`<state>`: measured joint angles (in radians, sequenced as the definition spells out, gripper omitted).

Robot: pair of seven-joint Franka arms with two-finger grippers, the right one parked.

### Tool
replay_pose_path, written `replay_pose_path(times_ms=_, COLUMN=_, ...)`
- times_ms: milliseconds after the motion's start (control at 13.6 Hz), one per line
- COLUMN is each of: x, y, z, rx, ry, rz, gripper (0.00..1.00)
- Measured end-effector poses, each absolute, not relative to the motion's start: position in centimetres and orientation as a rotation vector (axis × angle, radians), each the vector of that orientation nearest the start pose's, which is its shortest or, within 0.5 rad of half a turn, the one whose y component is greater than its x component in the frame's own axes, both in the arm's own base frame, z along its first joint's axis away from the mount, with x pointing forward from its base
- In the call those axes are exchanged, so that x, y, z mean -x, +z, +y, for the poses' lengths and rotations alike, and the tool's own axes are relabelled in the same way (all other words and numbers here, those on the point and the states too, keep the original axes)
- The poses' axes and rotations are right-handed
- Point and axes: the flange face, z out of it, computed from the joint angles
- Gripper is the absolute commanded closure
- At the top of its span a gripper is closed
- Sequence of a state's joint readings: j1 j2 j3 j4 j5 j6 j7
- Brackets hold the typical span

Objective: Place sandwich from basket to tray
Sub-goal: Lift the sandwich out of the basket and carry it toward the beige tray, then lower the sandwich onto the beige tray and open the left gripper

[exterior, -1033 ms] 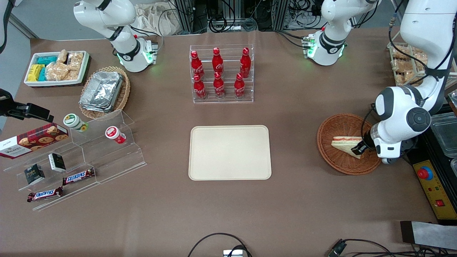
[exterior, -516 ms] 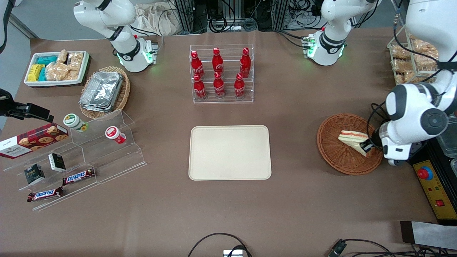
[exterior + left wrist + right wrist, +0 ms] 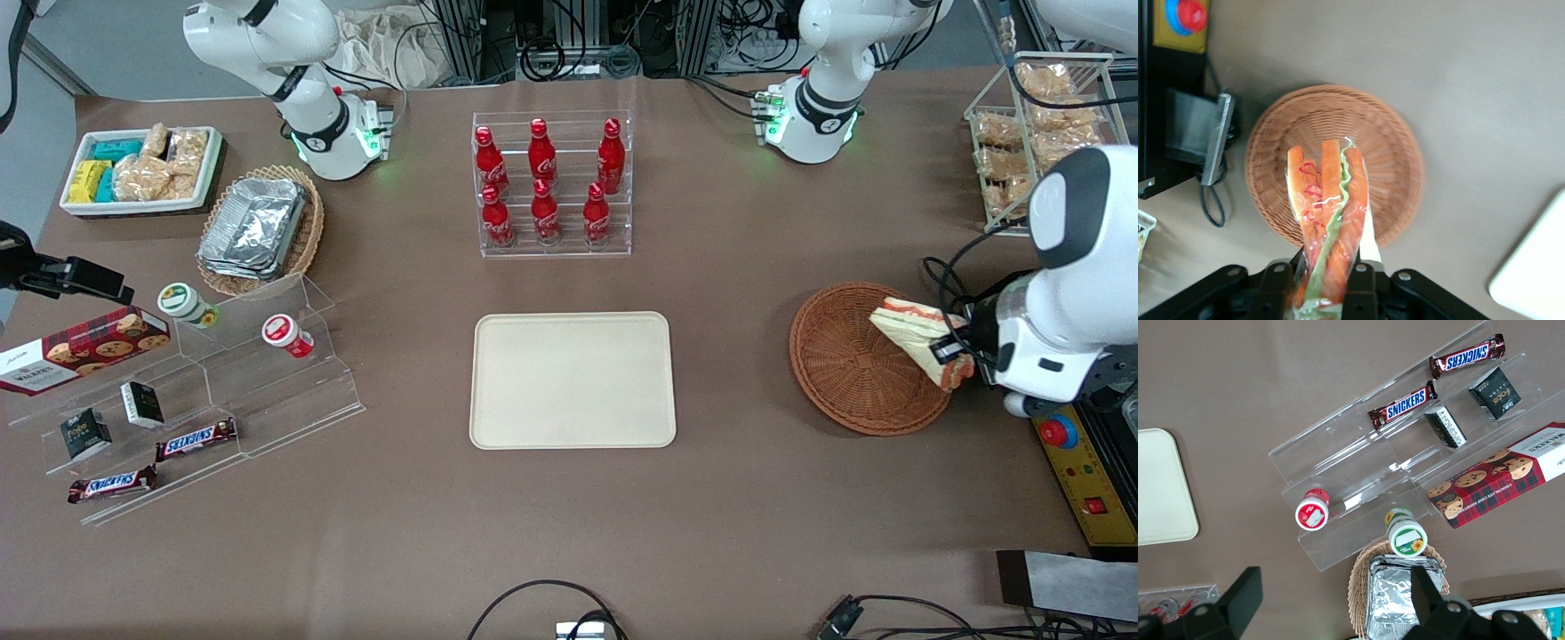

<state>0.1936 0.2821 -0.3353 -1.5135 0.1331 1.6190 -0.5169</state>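
Basket [image 3: 853,373]: reddish-brown wicker, concentric weave. Sandwich [image 3: 920,338]: white bread, orange and pale green filling bands, thin red streaks under clear wrap in the wrist view [image 3: 1328,213]. Gripper [image 3: 1328,287]: black fingers; it sits over the basket's rim at the working arm's end of the table. Tray [image 3: 572,380]: plain cream-beige, frame centre. Table [image 3: 711,516]: dull brown. Bottles [image 3: 544,182], upper centre: bright red, white script. Cookie box [image 3: 80,348], left edge: red tartan with biscuit pictures. Emergency button [image 3: 1058,431], right edge: red on yellow panel.

The tool [image 3: 949,353] grips the wrapped sandwich [image 3: 916,334] above the empty basket [image 3: 853,373], tray [image 3: 572,380] bare.
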Motion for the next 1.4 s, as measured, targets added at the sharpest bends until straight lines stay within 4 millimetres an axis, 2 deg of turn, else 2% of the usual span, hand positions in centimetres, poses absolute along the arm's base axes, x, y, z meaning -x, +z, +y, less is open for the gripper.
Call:
replay_pose_path(times_ms=148, x=-62.2, y=51.1, z=-10.7, rx=3.031, ry=0.179, rz=-0.381, gripper=1.0)
replay_pose_path(times_ms=295, x=-61.6, y=49.7, z=-17.7, rx=3.049, ry=0.199, rz=-0.2, gripper=1.0)
replay_pose_path(times_ms=443, x=-60.7, y=46.7, z=-25.0, rx=3.053, ry=0.247, rz=-0.028, gripper=1.0)
replay_pose_path(times_ms=516, x=-60.4, y=44.7, z=-27.9, rx=3.052, ry=0.279, rz=0.035, gripper=1.0)
replay_pose_path(times_ms=738, x=-59.7, y=38.4, z=-34.4, rx=3.052, ry=0.341, rz=0.16, gripper=1.0)
replay_pose_path(times_ms=885, x=-58.8, y=34.7, z=-37.8, rx=3.055, ry=0.358, rz=0.191, gripper=1.0)
replay_pose_path(times_ms=1033, x=-58.3, y=32.0, z=-40.1, rx=3.077, ry=0.339, rz=0.227, gripper=1.0)
replay_pose_path(times_ms=1402, x=-58.0, y=27.2, z=-43.0, rx=3.135, ry=0.275, rz=0.271, gripper=1.0)
